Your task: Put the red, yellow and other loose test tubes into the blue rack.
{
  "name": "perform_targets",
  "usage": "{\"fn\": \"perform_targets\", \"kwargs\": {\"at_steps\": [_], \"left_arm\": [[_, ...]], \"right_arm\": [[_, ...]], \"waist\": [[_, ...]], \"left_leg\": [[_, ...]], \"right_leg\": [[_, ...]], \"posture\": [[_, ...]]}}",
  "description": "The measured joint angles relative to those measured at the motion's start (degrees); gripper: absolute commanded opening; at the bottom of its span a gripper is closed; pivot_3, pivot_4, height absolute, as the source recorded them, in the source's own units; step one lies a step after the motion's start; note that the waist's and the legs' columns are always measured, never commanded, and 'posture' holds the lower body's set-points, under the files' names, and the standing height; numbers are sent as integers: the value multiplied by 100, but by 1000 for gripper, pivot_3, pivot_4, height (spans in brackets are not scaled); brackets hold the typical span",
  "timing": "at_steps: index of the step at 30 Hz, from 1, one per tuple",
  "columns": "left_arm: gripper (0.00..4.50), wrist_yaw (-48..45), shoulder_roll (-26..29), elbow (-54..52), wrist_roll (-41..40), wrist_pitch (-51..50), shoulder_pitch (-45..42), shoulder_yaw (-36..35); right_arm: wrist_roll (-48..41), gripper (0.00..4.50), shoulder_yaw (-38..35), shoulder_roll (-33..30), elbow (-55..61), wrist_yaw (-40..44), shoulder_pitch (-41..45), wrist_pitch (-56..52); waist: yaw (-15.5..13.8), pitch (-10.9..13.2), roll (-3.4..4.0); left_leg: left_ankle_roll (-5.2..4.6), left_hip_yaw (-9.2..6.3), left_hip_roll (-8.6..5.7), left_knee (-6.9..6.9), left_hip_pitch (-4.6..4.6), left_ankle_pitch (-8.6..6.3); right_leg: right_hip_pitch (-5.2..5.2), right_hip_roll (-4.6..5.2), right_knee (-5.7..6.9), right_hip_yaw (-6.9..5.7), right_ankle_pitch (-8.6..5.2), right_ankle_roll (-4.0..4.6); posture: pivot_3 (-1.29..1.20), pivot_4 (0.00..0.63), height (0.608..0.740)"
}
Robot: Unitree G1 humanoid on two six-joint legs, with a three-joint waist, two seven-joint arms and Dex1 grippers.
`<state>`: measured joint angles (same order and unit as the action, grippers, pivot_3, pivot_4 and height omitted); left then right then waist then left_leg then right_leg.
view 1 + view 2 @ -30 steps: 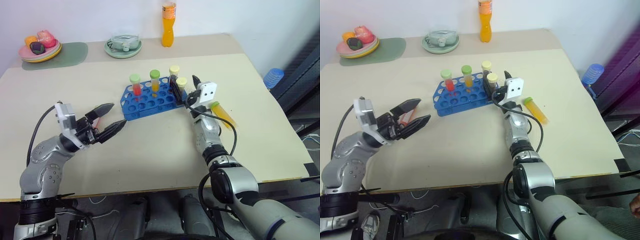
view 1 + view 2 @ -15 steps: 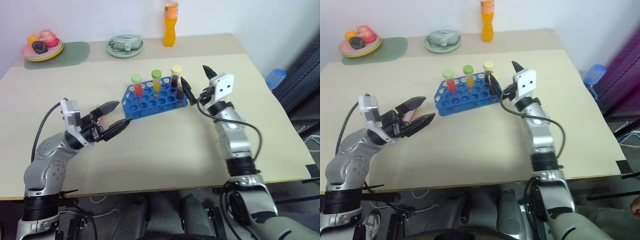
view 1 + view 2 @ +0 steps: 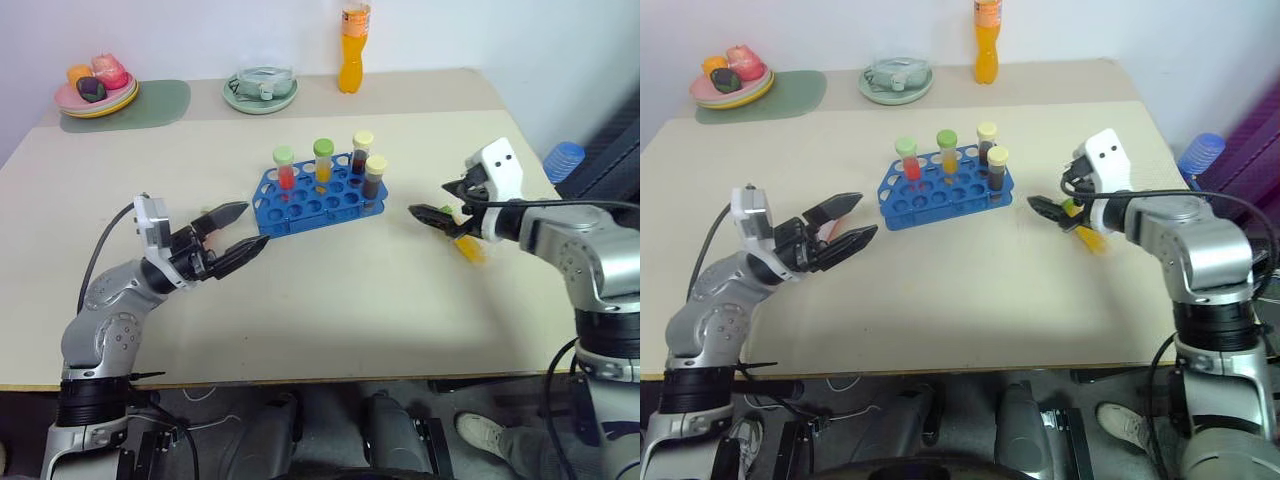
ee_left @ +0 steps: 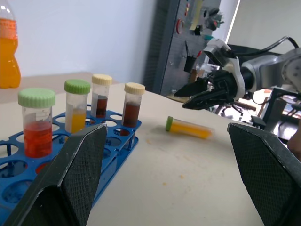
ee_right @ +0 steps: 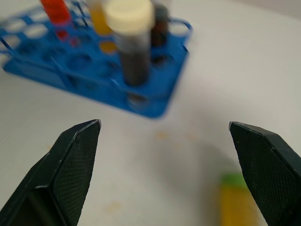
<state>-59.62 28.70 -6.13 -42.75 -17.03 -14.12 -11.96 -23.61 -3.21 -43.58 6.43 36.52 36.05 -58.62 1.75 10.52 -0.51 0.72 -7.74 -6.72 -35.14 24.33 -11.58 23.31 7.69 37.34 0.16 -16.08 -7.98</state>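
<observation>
A blue rack (image 3: pixel 318 194) stands mid-counter (image 3: pixel 300 290) holding 4 capped tubes upright: red (image 3: pixel 285 170), orange (image 3: pixel 323 164) and 2 dark ones (image 3: pixel 369 172). One yellow tube (image 3: pixel 466 243) with a green cap lies loose on the counter to the rack's right, just below the right hand (image 3: pixel 440 205), whose fingers are spread apart and empty. The left hand (image 3: pixel 238 232) hovers left of the rack, fingers also apart, holding nothing.

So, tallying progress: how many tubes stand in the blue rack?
4: red, yellow and two dark ones, all upright in the blue rack.
</observation>
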Motion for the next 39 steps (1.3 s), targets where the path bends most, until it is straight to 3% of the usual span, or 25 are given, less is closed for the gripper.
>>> {"fn": "perform_targets", "kwargs": {"at_steps": [15, 22, 34, 37, 39], "left_arm": [[4209, -233, -19, 153, 96, 48, -11, 39], [4209, -280, -16, 163, 106, 105, 46, 15], [4209, -393, -17, 206, 114, 153, 227, -14], [4209, -396, -16, 207, 114, 160, 284, -23], [4209, -396, -16, 207, 113, 164, 311, -35]], "right_arm": [[777, 4476, 1749, -289, -2004, 295, 1867, -1360], [1163, 4476, 2278, -127, -3244, 575, 2309, -1289], [2149, 4476, 2786, 640, -5827, 1273, 3352, -45], [2419, 3713, 2874, 726, -6224, 1440, 3494, 214], [2593, 2707, 2909, 775, -6437, 1582, 3585, 368]], "waist": [[30, 1, 0], [52, 1, 0], [79, 1, 1], [76, 1, 1], [77, 1, 1]], "left_leg": [[0, 2, 1, -1, 8, 0], [1, 2, 0, -1, 8, 1], [25, 4, 1, 0, 8, 14], [25, 4, 0, -2, 8, 14], [25, 4, 0, -1, 8, 14]], "right_leg": [[5, 1, -7, -2, 1, 1], [6, 0, -7, -2, 2, 1], [9, -2, -2, -1, 2, 1], [9, -2, -2, -1, 3, 1], [9, -2, -2, -1, 3, 1]], "posture": [[0, 150, 740], [0, 150, 740], [0, 150, 740], [0, 150, 740], [0, 150, 740]]}}
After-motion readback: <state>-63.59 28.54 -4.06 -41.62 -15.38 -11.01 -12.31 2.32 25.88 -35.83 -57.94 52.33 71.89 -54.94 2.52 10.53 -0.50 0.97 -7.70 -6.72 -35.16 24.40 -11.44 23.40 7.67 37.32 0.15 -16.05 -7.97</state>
